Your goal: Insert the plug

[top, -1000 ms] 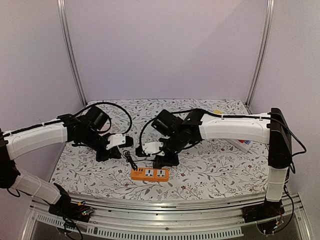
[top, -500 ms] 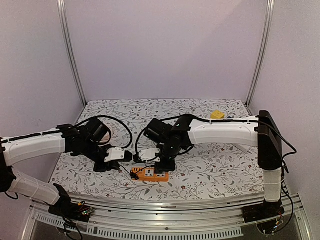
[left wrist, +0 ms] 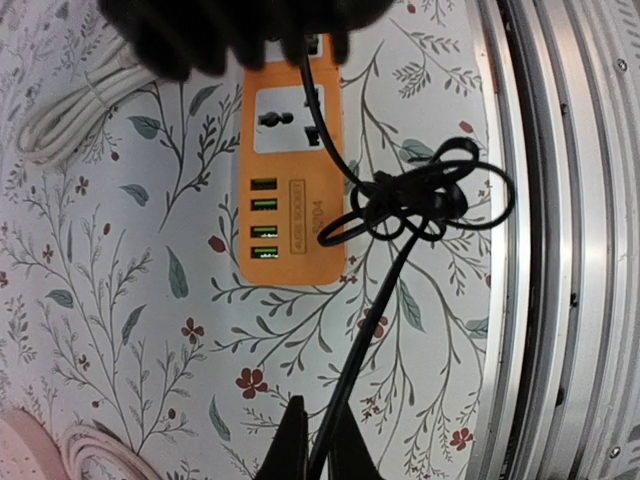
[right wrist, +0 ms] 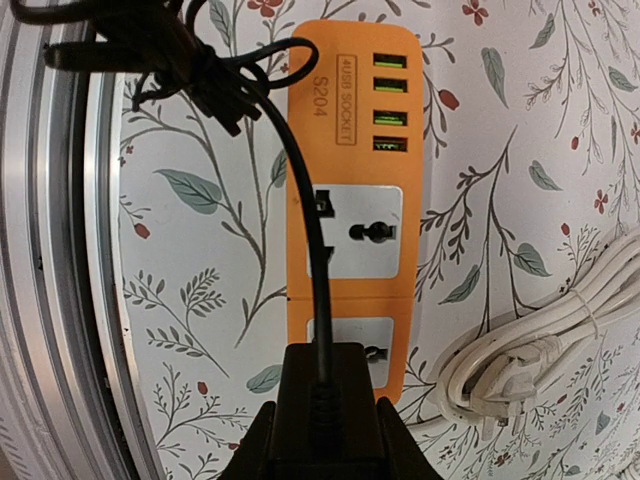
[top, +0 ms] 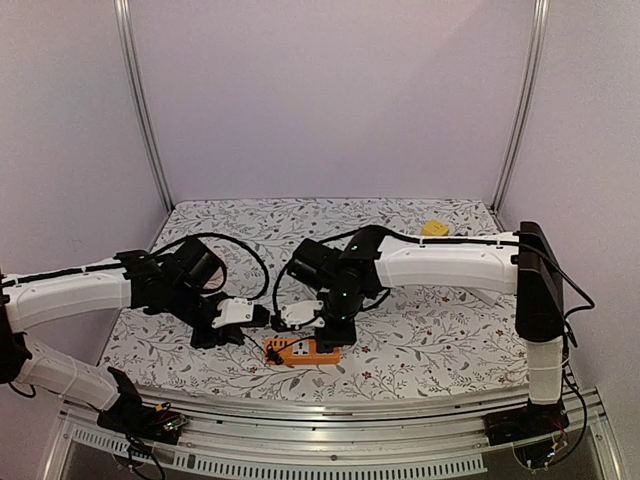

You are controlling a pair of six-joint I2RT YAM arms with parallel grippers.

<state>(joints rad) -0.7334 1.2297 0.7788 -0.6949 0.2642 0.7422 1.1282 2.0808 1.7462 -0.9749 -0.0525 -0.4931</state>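
Right claw (right wrist: 325,438) first: I am clenching it on the black plug (right wrist: 325,385), jaws pressing both flanks, right at the bottom centre of the right wrist view. The plug is hanging over the orange power strip (right wrist: 350,200), covering part of the socket nearest the bottom edge (whether the pins are touching it, I cannot tell from here). The second socket and the row of four green USB ports are showing clear above it, toward the top of the frame.

From the plug, the black cable (right wrist: 300,200) is running up the strip's left side into a tangled knot at the upper left. A white cord bundle (right wrist: 530,350) is lying just beside the strip at the lower right, and the metal rail (right wrist: 60,250) is filling the left edge.

Left claw (left wrist: 317,452) now: I am pinching it tight on that same cable, the fingers (left wrist: 290,445) showing at the bottom centre of the left wrist view with the line passing between them. The knot is sitting right of the strip there.

From the overhead camera, both claws are meeting low in the middle of the floral table cover (top: 420,340), left claw (top: 255,314) just left of the strip (top: 300,349), right claw (top: 327,336) directly over it (very close quarters).
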